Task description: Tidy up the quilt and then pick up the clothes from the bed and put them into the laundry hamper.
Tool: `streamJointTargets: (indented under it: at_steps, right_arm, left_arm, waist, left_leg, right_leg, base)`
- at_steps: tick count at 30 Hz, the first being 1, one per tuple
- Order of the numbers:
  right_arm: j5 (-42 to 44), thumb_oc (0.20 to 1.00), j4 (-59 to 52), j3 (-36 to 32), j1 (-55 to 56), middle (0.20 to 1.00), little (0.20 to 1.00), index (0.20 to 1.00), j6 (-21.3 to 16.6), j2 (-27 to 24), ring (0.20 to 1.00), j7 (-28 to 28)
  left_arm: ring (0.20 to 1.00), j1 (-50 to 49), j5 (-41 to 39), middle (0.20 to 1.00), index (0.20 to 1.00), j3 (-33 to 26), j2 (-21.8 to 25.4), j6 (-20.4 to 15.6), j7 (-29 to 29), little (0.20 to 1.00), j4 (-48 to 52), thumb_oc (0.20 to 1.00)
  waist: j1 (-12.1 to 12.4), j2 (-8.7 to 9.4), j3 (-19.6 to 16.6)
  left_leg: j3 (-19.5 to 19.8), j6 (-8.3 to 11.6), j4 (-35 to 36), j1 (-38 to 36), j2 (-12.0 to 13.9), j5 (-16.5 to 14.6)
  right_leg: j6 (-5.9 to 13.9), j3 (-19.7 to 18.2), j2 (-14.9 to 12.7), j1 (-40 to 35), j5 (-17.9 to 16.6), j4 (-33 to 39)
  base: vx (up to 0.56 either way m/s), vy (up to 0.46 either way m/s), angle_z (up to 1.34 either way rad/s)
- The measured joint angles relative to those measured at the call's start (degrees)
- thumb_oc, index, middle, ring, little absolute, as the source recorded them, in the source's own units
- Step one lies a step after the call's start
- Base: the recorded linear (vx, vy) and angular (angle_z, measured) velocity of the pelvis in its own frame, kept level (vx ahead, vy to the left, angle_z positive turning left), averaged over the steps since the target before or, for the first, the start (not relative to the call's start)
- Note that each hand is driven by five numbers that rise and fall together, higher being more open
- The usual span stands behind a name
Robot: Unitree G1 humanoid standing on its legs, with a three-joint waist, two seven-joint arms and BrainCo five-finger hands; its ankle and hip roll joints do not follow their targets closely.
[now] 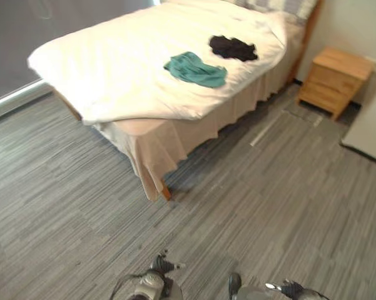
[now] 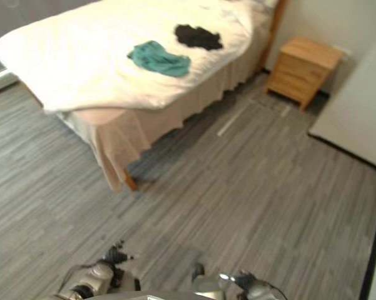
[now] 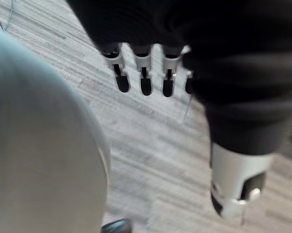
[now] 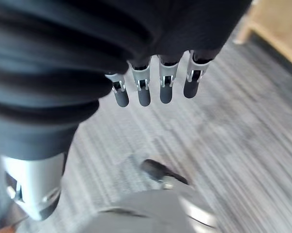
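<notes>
Approaching: the robot stands well back from the bed [image 1: 150,150] on the grey floor [image 1: 269,206]; walking in close looks like the first need.
Quilt: white quilt [image 1: 112,69] covers the bed, its near corner folded; best tugged flat from that corner.
Clothes: teal garment [image 1: 196,69] and black garment [image 1: 233,47] lie on the quilt, near each other.
Left hand: left hand [image 3: 146,77] hangs with relaxed fingers, holding nothing.
Right hand: right hand [image 4: 155,85] likewise slack and empty.
Nearby: wooden nightstand [image 1: 333,79] beside the bed.
</notes>
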State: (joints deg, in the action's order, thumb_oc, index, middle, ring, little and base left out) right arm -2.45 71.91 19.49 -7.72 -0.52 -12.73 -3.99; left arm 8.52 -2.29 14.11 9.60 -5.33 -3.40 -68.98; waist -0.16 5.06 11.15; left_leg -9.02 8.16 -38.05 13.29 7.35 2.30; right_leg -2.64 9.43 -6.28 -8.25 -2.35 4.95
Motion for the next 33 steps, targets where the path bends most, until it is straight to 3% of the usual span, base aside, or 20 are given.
streamJointTargets:
  at_steps: [1, 2, 3, 5, 6, 7, 8, 11, 12, 13, 14, 16, 19, 21, 22, 23, 26, 27, 31, 33]
  right_arm:
    - [-1.33, 1.000, -1.62, 3.48, 0.81, 1.000, 1.000, 1.000, -0.14, -0.84, 1.000, -0.06]
    - [-2.19, 1.000, -2.07, 3.55, -0.11, 1.000, 1.000, 1.000, -0.71, -1.22, 1.000, 0.11]
    - [-2.55, 1.000, -1.86, 3.59, 0.77, 1.000, 1.000, 1.000, -0.74, -1.45, 1.000, 0.06]
    - [-2.81, 1.000, -1.87, 3.41, 1.97, 1.000, 1.000, 1.000, -0.89, -1.37, 1.000, 0.34]
    - [-3.86, 1.000, -0.88, 3.58, 5.24, 1.000, 1.000, 1.000, -0.58, -0.05, 1.000, 0.56]
    - [-3.99, 1.000, 0.14, 3.73, 6.64, 1.000, 1.000, 1.000, -0.69, 1.38, 1.000, 0.65]
    - [-4.31, 1.000, 0.93, 4.03, 7.21, 1.000, 1.000, 1.000, -0.72, 2.93, 1.000, 1.20]
    - [-3.83, 1.000, -1.00, 2.65, 5.92, 1.000, 1.000, 1.000, -0.70, 2.78, 1.000, 1.41]
    - [-3.73, 1.000, -1.81, 2.35, 5.90, 1.000, 1.000, 1.000, -0.71, 2.61, 1.000, 1.36]
    - [-3.72, 1.000, -1.87, 2.28, 5.45, 1.000, 1.000, 1.000, -0.72, 2.42, 1.000, 1.34]
    - [-3.68, 1.000, -2.03, 2.19, 4.90, 1.000, 1.000, 1.000, -0.68, 2.51, 1.000, 1.46]
    - [-3.56, 1.000, -3.22, 1.05, 3.51, 1.000, 1.000, 1.000, -1.00, 1.87, 1.000, 1.44]
    - [-2.85, 1.000, -3.36, 0.77, 4.13, 1.000, 1.000, 1.000, -0.99, 1.69, 1.000, 1.41]
    - [-0.93, 1.000, -4.06, 0.18, 5.51, 1.000, 1.000, 1.000, -1.46, 1.60, 1.000, 1.45]
    - [-0.90, 1.000, -4.34, -0.42, 5.37, 1.000, 1.000, 1.000, -1.48, 1.63, 1.000, 1.61]
    - [-0.78, 1.000, -4.46, -2.25, 5.18, 1.000, 1.000, 1.000, -1.10, 1.78, 1.000, 1.69]
    - [0.31, 1.000, -3.96, -3.16, 6.42, 1.000, 1.000, 1.000, -0.96, 2.89, 1.000, 1.76]
    - [0.30, 1.000, -3.32, -3.47, 5.78, 1.000, 1.000, 1.000, -0.55, 0.83, 1.000, 1.66]
    - [0.29, 1.000, -5.17, -3.62, 4.97, 1.000, 1.000, 1.000, -0.58, -2.70, 1.000, 1.32]
    - [0.28, 1.000, -7.58, -3.56, 6.41, 1.000, 1.000, 1.000, -0.70, -4.03, 1.000, 1.14]
  left_arm:
    - [1.000, 0.35, 0.33, 1.000, 1.000, 1.01, 0.73, 0.17, -0.18, 1.000, -0.92, 1.000]
    - [1.000, 0.33, 0.32, 1.000, 1.000, 1.39, 0.83, 0.41, -0.40, 1.000, -0.96, 1.000]
    - [1.000, -0.44, 1.13, 1.000, 1.000, 1.14, 1.02, 0.40, -0.48, 1.000, -2.85, 1.000]
    - [1.000, -1.53, 1.05, 1.000, 1.000, -0.77, 1.79, 0.46, -0.79, 1.000, -3.85, 1.000]
    - [1.000, -3.16, 0.72, 1.000, 1.000, -3.37, 2.51, 0.90, -1.09, 1.000, -4.79, 1.000]
    - [1.000, -4.12, 0.66, 1.000, 1.000, -3.41, 3.83, 1.24, -1.46, 1.000, -5.38, 1.000]
    - [1.000, -4.40, 0.50, 1.000, 1.000, -2.76, 5.69, 2.11, -1.33, 1.000, -5.32, 1.000]
    - [1.000, -4.05, 1.07, 1.000, 1.000, 0.26, 6.12, 2.89, -0.33, 1.000, -6.42, 1.000]
    - [1.000, -4.14, 1.29, 1.000, 1.000, 0.65, 6.01, 2.83, -0.16, 1.000, -6.43, 1.000]
    - [1.000, -3.68, 1.31, 1.000, 1.000, 0.78, 5.64, 2.74, -0.20, 1.000, -6.19, 1.000]
    - [1.000, -3.50, 1.36, 1.000, 1.000, 1.63, 6.04, 2.66, -0.18, 1.000, -5.08, 1.000]
    - [1.000, -3.00, 1.44, 1.000, 1.000, 1.68, 5.36, 2.70, -0.15, 1.000, -5.37, 1.000]
    - [1.000, -3.71, 1.52, 1.000, 1.000, 1.20, 5.84, 2.63, -0.22, 1.000, -5.30, 1.000]
    - [1.000, -4.09, 3.50, 1.000, 1.000, 0.54, 5.71, 2.62, -0.36, 1.000, -5.82, 1.000]
    - [1.000, -3.96, 3.56, 1.000, 1.000, 0.57, 5.54, 2.63, -0.40, 1.000, -5.94, 1.000]
    - [1.000, -4.26, 3.57, 1.000, 1.000, 0.01, 4.80, 2.63, -0.44, 1.000, -6.74, 1.000]
    - [1.000, -6.04, 3.53, 1.000, 1.000, -0.35, 5.65, 1.98, -0.45, 1.000, -7.00, 1.000]
    - [1.000, -6.74, 3.40, 1.000, 1.000, -0.93, 2.78, 1.86, -0.61, 1.000, -7.00, 1.000]
    - [1.000, -7.99, -1.57, 1.000, 1.000, -6.07, 1.32, -0.30, -1.49, 1.000, -0.95, 1.000]
    - [1.000, -9.69, -7.12, 1.000, 1.000, -10.83, 2.42, 0.18, -1.74, 1.000, 9.77, 1.000]
  waist:
    - [-0.42, -0.55, -0.94]
    - [0.52, -1.67, -1.39]
    - [0.89, -3.21, -2.90]
    - [1.25, -3.08, -3.01]
    - [2.14, -1.13, -4.95]
    - [2.23, 1.25, -5.65]
    - [1.75, 3.14, -5.84]
    - [-0.35, 2.54, -5.00]
    - [-1.13, 2.02, -4.81]
    - [-0.96, 1.62, -4.49]
    - [-0.94, 1.25, -4.36]
    - [-1.55, -0.64, -3.28]
    - [-1.22, -0.20, -2.94]
    - [-2.89, -0.09, -2.83]
    - [-3.71, -0.32, -2.64]
    - [-4.87, -0.92, -2.08]
    - [-4.89, 0.65, -2.91]
    - [-3.75, -3.39, -3.39]
    - [-3.04, -5.14, -2.69]
    - [-2.90, -5.33, -1.84]
  left_leg:
    - [-1.60, -0.77, 13.25, -0.11, 0.20, 0.19]
    - [-2.72, -1.25, 18.54, 1.41, 0.97, 2.53]
    - [-9.65, -1.24, 31.56, 0.22, 2.63, 4.32]
    - [-12.65, -1.65, 31.77, 0.26, 2.55, 4.36]
    - [-12.64, -7.05, 30.66, -2.02, 0.82, 4.38]
    - [-12.58, -8.72, 30.51, -3.03, -0.99, 3.21]
    - [-12.29, -10.19, 32.32, -5.27, -2.19, 2.77]
    - [-10.59, -9.99, 39.49, -11.83, -2.76, 3.24]
    - [-10.25, -10.49, 40.83, -13.94, -3.09, 3.33]
    - [-10.72, -11.35, 41.52, -15.71, -3.63, 2.65]
    - [-10.05, -9.94, 42.33, -17.43, -4.98, -0.15]
    - [-8.57, -10.34, 42.99, -19.52, -5.42, -0.85]
    - [-5.75, -9.15, 42.83, -22.06, -6.50, -2.93]
    - [0.98, -7.96, 42.85, -22.60, -6.46, -4.71]
    - [2.04, -7.88, 42.71, -22.54, -6.13, -4.78]
    - [5.19, -6.22, 42.68, -23.52, -4.16, -5.34]
    - [7.32, -2.58, 42.71, -26.85, -1.23, -7.45]
    - [6.83, -1.39, 42.70, -27.05, 3.90, -7.15]
    - [6.96, 0.07, 38.61, -22.26, 7.40, 1.84]
    - [6.02, 2.93, 33.37, -18.30, 8.54, 6.62]
  right_leg:
    - [0.75, 1.76, 0.54, -0.87, 1.24, 0.10]
    - [1.38, 1.77, 1.32, -2.57, 3.26, -0.29]
    - [2.89, 4.10, 1.98, -4.66, 4.59, 0.24]
    - [4.42, 4.44, 2.22, -8.71, 7.50, 0.25]
    - [6.40, 3.53, 1.00, -13.27, 10.77, 0.18]
    - [7.41, 3.34, -0.93, -13.34, 11.39, -2.37]
    - [8.48, 3.78, -2.00, -7.83, 11.41, -16.15]
    - [14.71, 1.54, -5.85, 9.07, 9.83, -48.39]
    - [14.70, 1.75, -6.83, 11.31, 9.81, -50.39]
    - [15.57, 1.97, -7.61, 12.97, 9.33, -50.22]
    - [14.93, 3.24, -9.89, 16.46, 9.74, -46.99]
    - [13.83, 6.56, -9.85, 16.24, 9.31, -30.61]
    - [13.74, 7.29, -10.06, 16.31, 4.27, -14.97]
    - [13.98, -3.21, -9.07, 15.49, -2.16, -1.21]
    - [14.14, -5.19, -8.80, 15.40, -3.61, 0.28]
    - [13.93, -12.82, -8.25, 15.70, -8.16, 0.26]
    - [13.44, -12.82, -8.27, 12.47, -9.33, -0.35]
    - [11.88, -11.38, -3.23, 12.08, -7.30, -0.66]
    - [6.92, -4.39, -0.73, 9.86, -5.61, -0.25]
    - [5.28, -0.32, -0.30, 7.85, -4.18, 0.04]
  base:
    - [0.64, 0.089, 0.02]
    - [1.06, 0.114, -0.07]
    - [0.63, 0.028, -0.22]
    - [0.48, 0.047, -0.03]
    - [0.44, 0.073, -0.06]
    - [0.35, 0.069, 0.02]
    - [0.39, 0.054, 0.07]
    - [0.36, 0.058, 0.26]
    - [0.47, -0.014, 0.43]
    - [0.51, -0.099, 0.33]
    - [0.65, -0.161, 0.23]
    - [0.41, -0.206, 0.42]
    - [0.51, -0.296, 0.57]
    - [0.57, -0.388, 1.13]
    - [0.35, -0.321, 1.49]
    - [0.32, -0.381, 1.21]
    - [0.27, -0.454, 1.03]
    - [0.17, -0.356, 0.44]
    - [0.03, -0.197, 0.71]
    - [0.01, -0.150, 0.80]
